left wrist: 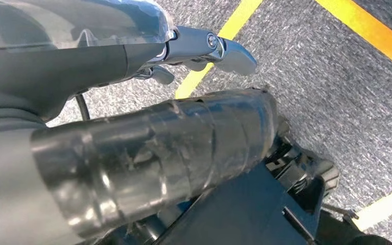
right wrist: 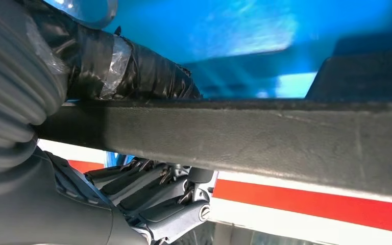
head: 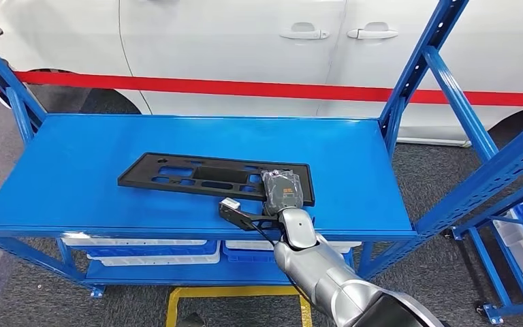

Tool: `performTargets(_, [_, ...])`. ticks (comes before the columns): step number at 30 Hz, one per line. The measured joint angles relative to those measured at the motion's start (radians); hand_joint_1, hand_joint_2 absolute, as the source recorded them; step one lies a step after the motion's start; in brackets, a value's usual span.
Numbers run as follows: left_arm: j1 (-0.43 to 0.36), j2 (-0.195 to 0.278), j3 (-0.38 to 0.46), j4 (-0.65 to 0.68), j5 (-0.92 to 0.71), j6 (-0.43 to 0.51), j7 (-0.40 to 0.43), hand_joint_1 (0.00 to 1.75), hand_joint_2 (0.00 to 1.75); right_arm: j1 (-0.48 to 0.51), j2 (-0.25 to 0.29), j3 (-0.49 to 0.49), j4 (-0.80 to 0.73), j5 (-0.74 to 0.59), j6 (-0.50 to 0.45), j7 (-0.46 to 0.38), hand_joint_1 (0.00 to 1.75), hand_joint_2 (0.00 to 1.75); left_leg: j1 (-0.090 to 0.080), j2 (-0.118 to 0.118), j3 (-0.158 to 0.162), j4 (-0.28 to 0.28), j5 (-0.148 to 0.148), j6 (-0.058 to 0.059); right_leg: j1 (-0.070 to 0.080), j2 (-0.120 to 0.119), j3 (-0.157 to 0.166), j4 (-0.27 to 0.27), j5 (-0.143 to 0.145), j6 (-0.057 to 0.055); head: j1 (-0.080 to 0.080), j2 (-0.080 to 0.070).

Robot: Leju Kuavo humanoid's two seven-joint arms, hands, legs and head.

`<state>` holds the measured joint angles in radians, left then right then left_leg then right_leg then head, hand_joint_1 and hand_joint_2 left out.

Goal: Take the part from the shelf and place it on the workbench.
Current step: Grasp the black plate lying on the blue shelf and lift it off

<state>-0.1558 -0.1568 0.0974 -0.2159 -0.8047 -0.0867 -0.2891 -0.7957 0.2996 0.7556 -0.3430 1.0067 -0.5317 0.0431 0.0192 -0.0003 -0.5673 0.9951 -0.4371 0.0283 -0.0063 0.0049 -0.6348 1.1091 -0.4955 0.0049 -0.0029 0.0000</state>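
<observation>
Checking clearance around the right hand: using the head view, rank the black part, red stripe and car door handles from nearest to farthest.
1. Black part: above the blue shelf, under the right hand.
2. Red stripe: beyond the shelf's far edge.
3. Door handles: highest, on the white car.

Right arm outstretched, right hand (head: 282,194) fingers (right wrist: 148,76) clamped around the part (head: 211,176); left hand (left wrist: 148,153) hanging.

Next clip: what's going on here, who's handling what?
The robot's right hand grips the near right end of a flat black plastic panel with cut-outs that is held above the blue metal shelf top. The right wrist view shows the panel's edge clamped between thumb and fingers. The panel looks already lifted. The left hand hangs over grey floor with yellow lines, holding nothing. A white car stands behind the shelf.
</observation>
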Motion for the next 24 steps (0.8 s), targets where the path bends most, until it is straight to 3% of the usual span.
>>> performTargets(2, [0.001,0.000,-0.001,0.000,0.000,0.000,0.000,0.00,0.00,0.003,-0.003,-0.002,0.002,0.000,0.000,0.000,1.75,1.75,-0.002,0.002,-0.004,0.001,0.001,0.006,0.000,-0.001,-0.064,0.135,-0.065,0.004,0.000,0.000])
performTargets(3, [0.002,0.000,-0.001,0.000,0.001,0.000,0.000,0.00,0.00,0.004,-0.005,-0.002,0.002,0.001,0.000,0.000,1.75,1.75,-0.003,0.002,-0.005,0.001,0.001,0.007,0.000,-0.001,-0.087,0.183,-0.079,0.004,0.000,0.000])
performTargets(4, [0.002,0.001,-0.001,0.000,0.001,0.000,0.000,0.00,0.00,0.005,-0.006,-0.002,0.003,0.001,0.000,0.000,1.75,1.75,-0.004,0.002,-0.005,0.002,0.001,0.007,0.000,-0.001,-0.093,0.196,-0.073,0.003,0.000,0.000])
performTargets(5, [0.002,0.001,-0.001,0.000,0.001,0.000,0.000,0.00,0.00,0.005,-0.007,-0.002,0.003,0.002,0.000,0.000,1.75,1.75,-0.005,0.002,-0.004,0.002,0.001,0.007,0.000,-0.001,-0.083,0.177,-0.053,0.001,0.000,0.000])
performTargets(7, [0.002,0.000,-0.002,0.000,0.001,0.000,0.000,0.00,0.00,0.004,-0.008,-0.002,0.004,0.003,0.000,0.000,1.75,1.75,-0.007,0.000,0.000,0.003,-0.001,0.006,0.003,-0.001,-0.012,0.039,0.015,-0.011,0.000,0.000])
performTargets(9, [0.001,-0.001,-0.002,0.000,0.001,0.000,0.000,0.00,0.00,0.003,-0.007,-0.002,0.004,0.003,0.000,-0.003,1.75,1.75,-0.010,-0.001,0.001,0.004,-0.003,0.000,0.009,-0.002,0.044,-0.077,0.052,-0.022,0.000,0.000])
performTargets(11, [0.000,-0.002,-0.003,0.000,0.002,0.000,0.000,0.00,0.00,0.003,-0.007,-0.002,0.004,0.002,-0.001,-0.009,1.75,1.75,-0.011,-0.001,0.000,0.004,-0.004,-0.010,0.014,-0.003,0.052,-0.096,0.051,-0.026,0.000,0.000])
performTargets(14, [0.000,-0.001,-0.004,0.000,0.002,0.001,-0.001,0.00,0.00,0.004,-0.006,-0.006,0.003,0.000,-0.004,-0.013,1.75,1.75,-0.009,-0.001,-0.007,0.025,-0.022,-0.026,0.005,-0.008,0.061,-0.111,0.060,-0.039,0.000,0.000])
performTargets(15, [0.000,-0.001,-0.004,0.000,0.003,0.001,-0.002,0.00,0.00,0.004,-0.006,-0.008,0.003,0.000,-0.006,-0.013,1.75,1.75,-0.008,-0.001,-0.024,0.065,-0.048,-0.031,0.001,-0.011,0.063,-0.116,0.064,-0.044,-0.001,0.000])
performTargets(18, [0.002,0.001,-0.005,0.000,0.006,0.001,-0.006,0.00,0.00,0.005,-0.006,-0.012,0.004,0.004,-0.014,-0.013,1.75,1.75,0.001,-0.001,-0.112,0.256,-0.140,-0.045,0.000,-0.016,0.058,-0.117,0.066,-0.048,-0.001,0.000])
performTargets(19, [0.004,0.002,-0.005,0.000,0.006,0.000,-0.006,0.00,0.00,0.006,-0.006,-0.012,0.005,0.005,-0.015,-0.013,1.75,1.75,0.004,-0.001,-0.128,0.291,-0.147,-0.049,-0.001,-0.016,0.057,-0.116,0.066,-0.047,-0.001,0.000])
performTargets(20, [0.005,0.002,-0.005,0.000,0.006,0.000,-0.007,0.00,0.00,0.006,-0.006,-0.013,0.005,0.006,-0.015,-0.013,1.75,1.75,0.007,-0.001,-0.124,0.286,-0.133,-0.053,-0.002,-0.016,0.056,-0.114,0.066,-0.045,-0.001,0.000])
performTargets(22, [0.006,0.004,-0.005,0.000,0.006,0.000,-0.007,0.00,0.87,0.006,-0.007,-0.014,0.006,0.006,-0.015,-0.013,1.75,1.75,0.015,0.000,-0.064,0.168,-0.066,-0.061,-0.006,-0.014,0.056,-0.105,0.062,-0.038,-0.001,0.000])
performTargets(24, [0.004,0.005,-0.006,0.000,0.006,0.000,-0.008,0.00,1.75,0.004,-0.008,-0.016,0.007,0.006,-0.015,-0.012,1.75,1.75,0.017,-0.001,-0.004,0.049,-0.027,-0.061,-0.006,-0.009,0.051,-0.092,0.056,-0.024,-0.001,0.000])
